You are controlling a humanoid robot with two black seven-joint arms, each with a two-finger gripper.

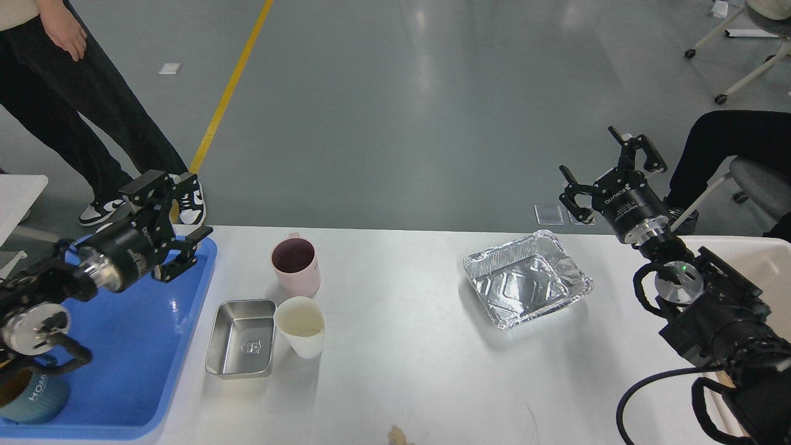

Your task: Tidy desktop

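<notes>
The white desktop [408, 346] fills the lower view. On it stand a pink mug [296, 266], a cream paper cup [300, 326], a steel rectangular dish [241, 337] and a foil tray [526, 279]. My left gripper [180, 216] is open and empty over the far right corner of the blue tray [154, 346], left of the pink mug. My right gripper [609, 172] is open and empty, raised beyond the table's far edge, right of the foil tray.
A teal cup [31, 395] stands in the blue tray's near left corner. A beige bin [766, 266] sits at the right edge. A paper scrap [398, 436] lies at the front edge. A person [74, 93] stands at the far left; a seated person [735, 142] is far right.
</notes>
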